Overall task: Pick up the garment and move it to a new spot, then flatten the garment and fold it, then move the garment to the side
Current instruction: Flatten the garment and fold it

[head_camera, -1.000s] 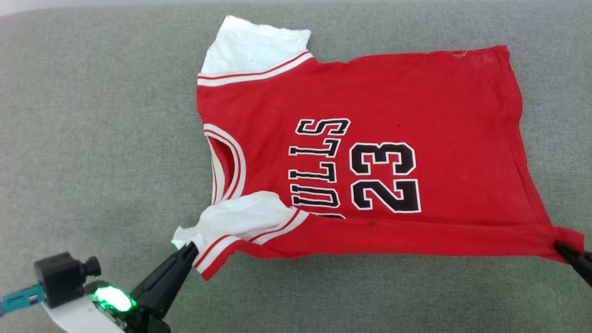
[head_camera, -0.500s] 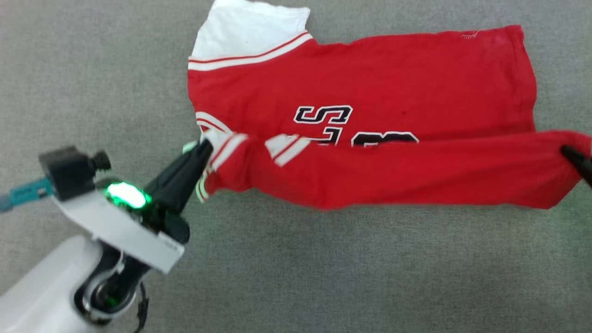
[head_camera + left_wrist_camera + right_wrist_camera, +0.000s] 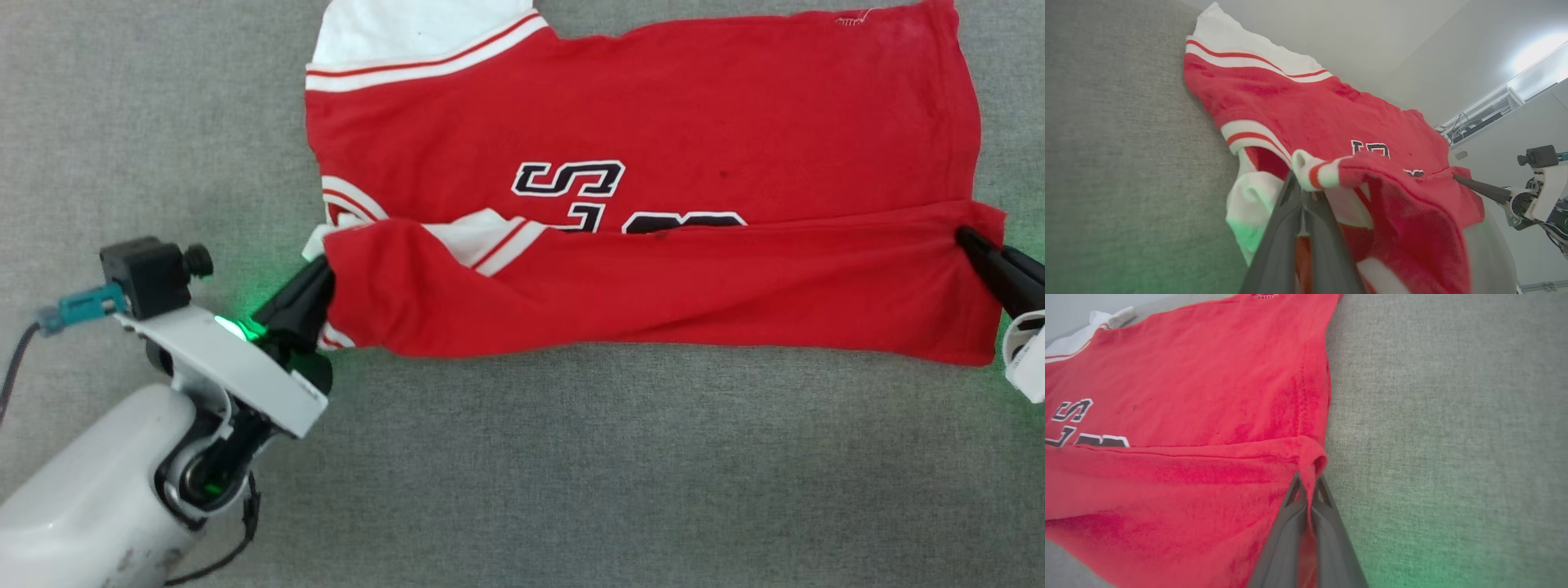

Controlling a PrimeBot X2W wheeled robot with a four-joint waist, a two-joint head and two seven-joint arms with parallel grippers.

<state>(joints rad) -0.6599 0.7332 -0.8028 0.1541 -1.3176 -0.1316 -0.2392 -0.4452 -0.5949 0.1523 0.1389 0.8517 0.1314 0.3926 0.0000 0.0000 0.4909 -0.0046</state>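
At either end, left hand (image 3: 320,273) and right hand (image 3: 965,238) pinch the garment (image 3: 653,106).

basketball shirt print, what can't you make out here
1. Lettering and number: head view, the basketball shirt's folded-over near edge covers all but the far strip.
2. Far white sleeve: head view, cut by the top edge.
3. Right gripper: head view, its body runs off the right edge.
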